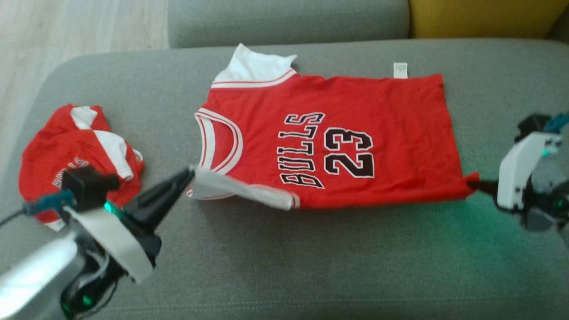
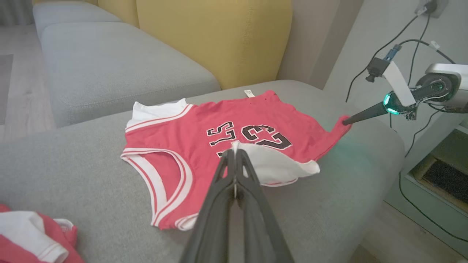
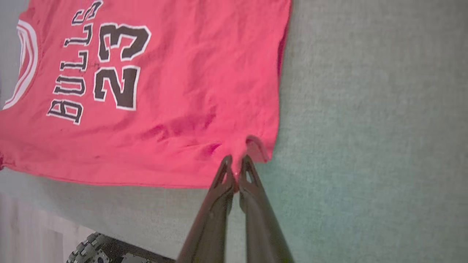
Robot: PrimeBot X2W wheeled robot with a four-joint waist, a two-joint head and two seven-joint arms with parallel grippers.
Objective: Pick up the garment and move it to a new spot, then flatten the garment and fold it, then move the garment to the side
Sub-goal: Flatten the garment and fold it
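Note:
The garment (image 1: 338, 138) is a red "BULLS 23" jersey with white trim, spread on the grey sofa seat (image 1: 311, 258), neck toward the left. My left gripper (image 1: 192, 172) is shut on its near white sleeve, lifted; the left wrist view has that sleeve (image 2: 270, 162) just past the closed fingertips (image 2: 231, 155). My right gripper (image 1: 476, 183) is shut on the near hem corner, seen in the right wrist view (image 3: 237, 166) pinching the red cloth (image 3: 175, 91). The right gripper also appears in the left wrist view (image 2: 347, 120).
A second red and white garment (image 1: 75, 151) lies crumpled at the seat's left end. A yellow cushion (image 2: 215, 36) and the sofa back (image 1: 289, 20) stand behind. Cables and a low shelf (image 2: 438, 175) lie beyond the right edge; wooden floor (image 1: 66, 26) is at far left.

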